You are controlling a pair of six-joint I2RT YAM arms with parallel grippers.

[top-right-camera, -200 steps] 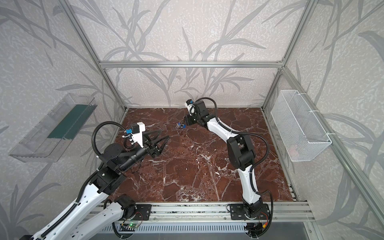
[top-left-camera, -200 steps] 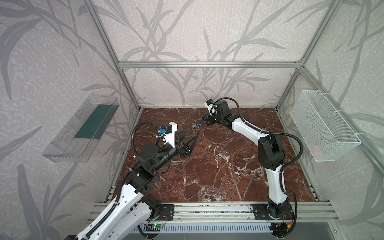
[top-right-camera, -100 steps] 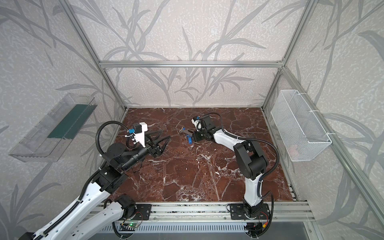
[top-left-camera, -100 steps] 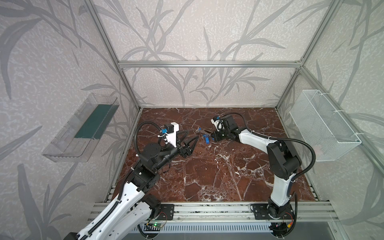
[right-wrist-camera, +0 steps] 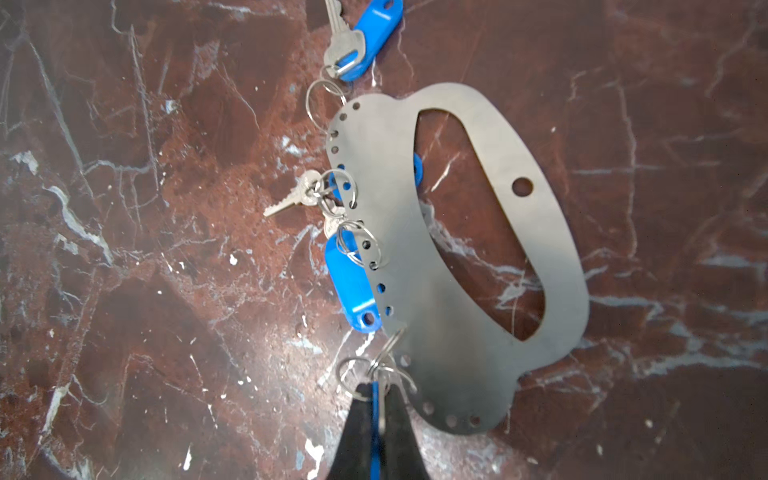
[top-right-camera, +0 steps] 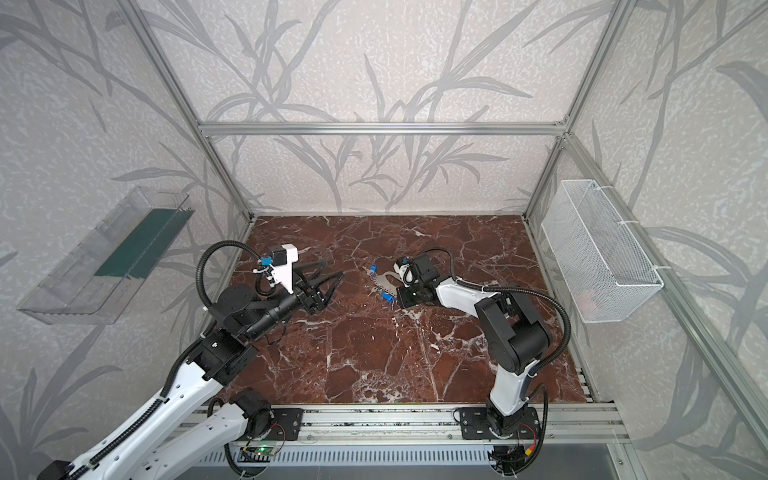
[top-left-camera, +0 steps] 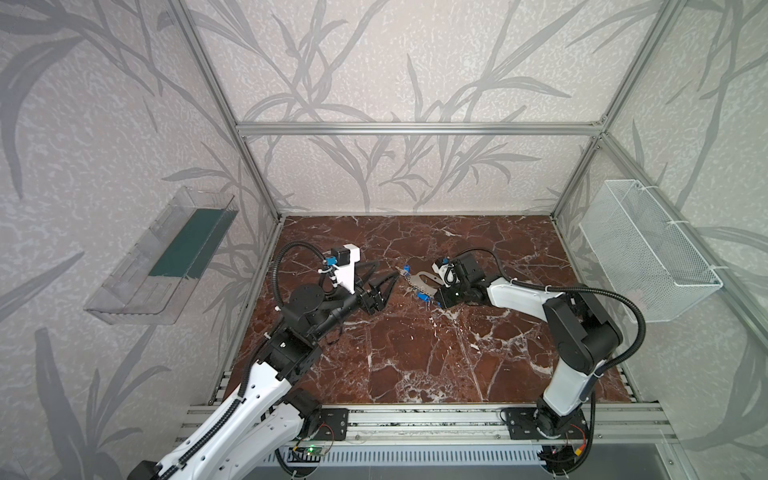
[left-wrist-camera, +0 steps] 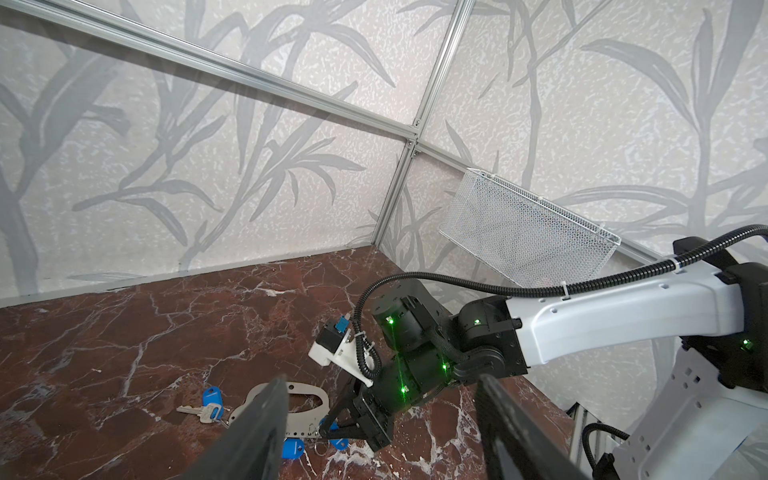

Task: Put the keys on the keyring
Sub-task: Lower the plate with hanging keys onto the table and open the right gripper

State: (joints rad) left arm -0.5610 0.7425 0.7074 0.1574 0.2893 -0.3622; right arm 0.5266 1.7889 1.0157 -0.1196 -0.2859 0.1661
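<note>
The keyring (right-wrist-camera: pixel 478 249), a flat grey plate with an oval cut-out, lies on the marble floor mid-table in both top views (top-left-camera: pixel 419 280) (top-right-camera: pixel 386 279). Several keys hang from rings in its edge holes: one silver key (right-wrist-camera: pixel 291 199), one with a blue tag (right-wrist-camera: pixel 353 286), and one (right-wrist-camera: pixel 345 41) at the plate's end. My right gripper (right-wrist-camera: pixel 376 390) is shut on another key's blue tag and ring at the plate's edge, low on the floor (top-left-camera: pixel 432 297). My left gripper (top-left-camera: pixel 384 274) hovers open just left of the plate, nothing between its fingers (left-wrist-camera: pixel 266 415).
A white wire basket (top-left-camera: pixel 648 253) hangs on the right wall. On the left wall sits a clear plastic tray (top-left-camera: pixel 162 257) with a green insert. An aluminium rail (top-left-camera: pixel 415 419) carrying both arm bases runs along the front edge.
My right gripper has come forward from the back of the table, dragging the keyring and its keys with it. The left arm has hardly moved.
</note>
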